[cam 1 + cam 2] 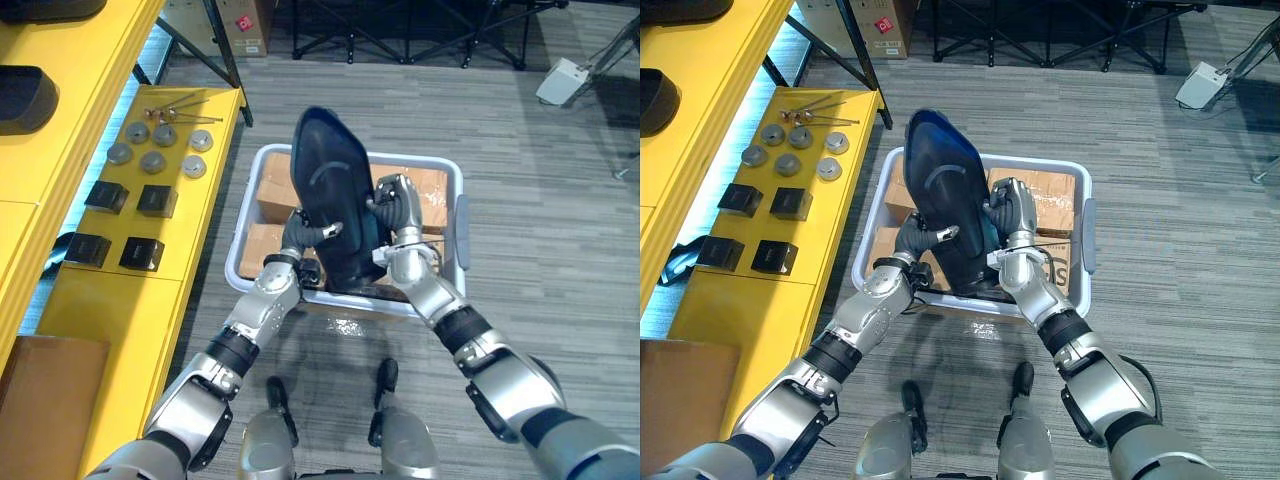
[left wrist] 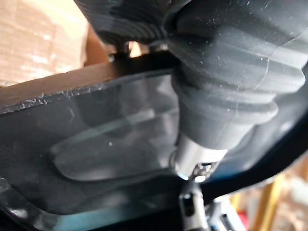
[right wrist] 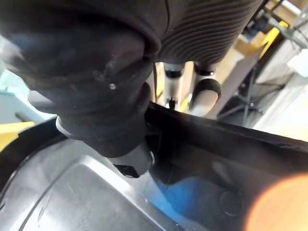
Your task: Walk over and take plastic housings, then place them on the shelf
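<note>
Black housing (image 1: pixel 328 185) btwn L hand (image 1: pixel 300 233) & R hand (image 1: pixel 397 206), at bin (image 1: pixel 430 166)

I log the housing (image 1: pixel 325 185) as black, with a blue sheen near its edge. Bin (image 1: pixel 243 222): pale grey-lilac. Boxes (image 1: pixel 425 188) inside: plain brown. Shelf (image 1: pixel 130 310): bright yellow, carrying black blocks (image 1: pixel 157 200) and dull grey discs (image 1: pixel 137 132). Carpet (image 1: pixel 540 230): grey, finely striped.

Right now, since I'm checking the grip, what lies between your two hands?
The dark plastic housing, upright above the bin: the left hand grips one edge, the right hand the other. Both eye views show it.
</note>
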`<state>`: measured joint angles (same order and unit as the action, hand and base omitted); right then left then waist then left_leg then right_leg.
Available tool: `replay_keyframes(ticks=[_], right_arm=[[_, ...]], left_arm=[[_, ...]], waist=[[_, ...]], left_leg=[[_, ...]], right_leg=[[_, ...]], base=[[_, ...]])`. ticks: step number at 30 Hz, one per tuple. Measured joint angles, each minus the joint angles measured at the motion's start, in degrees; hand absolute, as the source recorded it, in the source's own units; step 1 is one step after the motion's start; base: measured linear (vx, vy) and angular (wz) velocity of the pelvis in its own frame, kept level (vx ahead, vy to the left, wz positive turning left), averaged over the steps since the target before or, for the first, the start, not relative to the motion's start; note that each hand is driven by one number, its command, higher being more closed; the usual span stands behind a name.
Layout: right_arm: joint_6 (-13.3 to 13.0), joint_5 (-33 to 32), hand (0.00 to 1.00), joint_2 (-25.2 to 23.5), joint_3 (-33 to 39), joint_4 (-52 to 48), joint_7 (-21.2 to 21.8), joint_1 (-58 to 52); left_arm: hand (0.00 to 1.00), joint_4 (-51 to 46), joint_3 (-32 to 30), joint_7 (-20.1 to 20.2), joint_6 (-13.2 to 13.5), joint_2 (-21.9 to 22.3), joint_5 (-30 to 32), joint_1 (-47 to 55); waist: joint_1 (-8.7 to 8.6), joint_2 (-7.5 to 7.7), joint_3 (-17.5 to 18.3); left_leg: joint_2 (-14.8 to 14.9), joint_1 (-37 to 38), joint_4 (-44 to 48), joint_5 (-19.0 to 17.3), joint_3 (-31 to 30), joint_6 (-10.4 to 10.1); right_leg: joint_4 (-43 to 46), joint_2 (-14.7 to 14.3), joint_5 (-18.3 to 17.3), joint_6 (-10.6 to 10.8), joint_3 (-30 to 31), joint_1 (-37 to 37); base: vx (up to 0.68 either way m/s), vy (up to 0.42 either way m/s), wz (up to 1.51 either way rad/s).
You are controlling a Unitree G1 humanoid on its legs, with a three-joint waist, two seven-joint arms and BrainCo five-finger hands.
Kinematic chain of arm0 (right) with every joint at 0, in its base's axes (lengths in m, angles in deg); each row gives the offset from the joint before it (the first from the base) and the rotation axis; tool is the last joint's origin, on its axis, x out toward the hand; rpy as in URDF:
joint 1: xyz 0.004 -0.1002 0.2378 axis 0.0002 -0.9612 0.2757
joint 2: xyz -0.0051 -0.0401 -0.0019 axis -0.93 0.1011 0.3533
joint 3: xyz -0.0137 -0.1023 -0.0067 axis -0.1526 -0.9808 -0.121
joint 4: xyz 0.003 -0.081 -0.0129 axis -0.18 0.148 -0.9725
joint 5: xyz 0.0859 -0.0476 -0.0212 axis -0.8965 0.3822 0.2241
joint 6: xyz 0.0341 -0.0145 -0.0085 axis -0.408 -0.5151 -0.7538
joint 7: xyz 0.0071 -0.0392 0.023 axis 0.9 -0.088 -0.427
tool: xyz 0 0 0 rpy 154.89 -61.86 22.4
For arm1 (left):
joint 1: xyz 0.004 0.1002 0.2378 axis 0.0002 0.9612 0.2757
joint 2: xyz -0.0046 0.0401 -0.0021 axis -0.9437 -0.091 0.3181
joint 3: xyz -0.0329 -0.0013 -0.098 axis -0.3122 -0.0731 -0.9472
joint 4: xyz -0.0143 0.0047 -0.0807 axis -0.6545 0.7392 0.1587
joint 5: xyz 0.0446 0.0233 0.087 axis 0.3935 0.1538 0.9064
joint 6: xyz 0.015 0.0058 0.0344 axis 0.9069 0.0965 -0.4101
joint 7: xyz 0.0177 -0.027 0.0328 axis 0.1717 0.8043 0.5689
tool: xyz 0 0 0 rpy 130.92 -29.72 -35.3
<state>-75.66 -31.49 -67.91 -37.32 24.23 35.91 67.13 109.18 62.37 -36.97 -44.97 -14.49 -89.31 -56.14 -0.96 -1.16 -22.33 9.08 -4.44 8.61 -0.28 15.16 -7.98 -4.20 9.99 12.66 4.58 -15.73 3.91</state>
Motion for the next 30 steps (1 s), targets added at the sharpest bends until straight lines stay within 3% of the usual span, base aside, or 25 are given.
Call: replay_keyframes(ticks=[6,14,22,27,28,30], right_arm=[[-2.26,4.1,1.0,0.86,-0.78,0.16,0.96,1.69],[-3.48,10.12,1.0,1.24,-4.53,-0.76,-0.86,7.42],[-3.58,14.66,1.0,0.46,-4.42,-0.76,-1.83,7.45],[-3.58,16.33,1.0,0.84,-2.84,0.89,-2.98,10.42],[-3.59,16.34,0.0,1.02,-2.51,1.74,-2.98,11.63],[-3.59,16.31,0.0,1.95,-2.36,2.31,-3.0,13.59]], left_arm=[[1.0,0.57,-0.03,0.87,1.47,-0.92,-3.3,0.0],[1.0,2.43,-0.39,1.87,4.03,0.07,-18.42,0.01],[1.0,4.29,-4.47,-0.97,7.62,3.79,-17.1,-0.08],[1.0,9.66,-5.03,-3.64,8.65,5.13,-15.9,-7.03],[1.0,10.47,-5.06,-3.88,8.95,5.24,-15.9,-8.48],[1.0,11.51,-5.19,-4.04,9.62,5.61,-16.09,-10.84]], waist=[[0.03,-0.75,-0.04],[0.19,-1.94,-0.11],[0.38,-1.94,-0.11],[0.77,-1.97,-0.22],[0.82,-1.95,-0.24],[1.1,-1.83,-0.45]], left_leg=[[0.03,-0.83,0.89,-0.3,-0.49,-0.09],[0.07,-1.24,1.6,-0.5,-2.28,-0.1],[0.13,-0.93,1.71,-0.5,-2.47,-0.1],[0.45,-5.14,3.16,-0.44,-2.61,-0.04],[0.55,-6.2,3.56,-0.45,-2.61,-0.04],[0.74,-7.8,4.14,-0.43,-2.59,-0.03]], right_leg=[[0.06,0.01,-0.07,-0.1,-0.05,0.34],[0.16,-0.09,-0.04,-0.08,-1.07,-0.28],[0.27,-0.1,-0.01,-0.06,-1.22,-0.87],[2.18,-0.01,-0.15,-0.25,-0.78,3.76],[2.74,-0.01,-0.22,-0.34,-0.6,4.92],[3.63,-0.03,-0.27,-0.43,-0.3,6.76]], base=[[-0.02,0.01,0.01],[0.0,0.007,0.05],[0.0,0.005,0.02],[-0.06,0.019,-0.02],[-0.06,0.014,-0.03],[-0.05,0.011,-0.05]])
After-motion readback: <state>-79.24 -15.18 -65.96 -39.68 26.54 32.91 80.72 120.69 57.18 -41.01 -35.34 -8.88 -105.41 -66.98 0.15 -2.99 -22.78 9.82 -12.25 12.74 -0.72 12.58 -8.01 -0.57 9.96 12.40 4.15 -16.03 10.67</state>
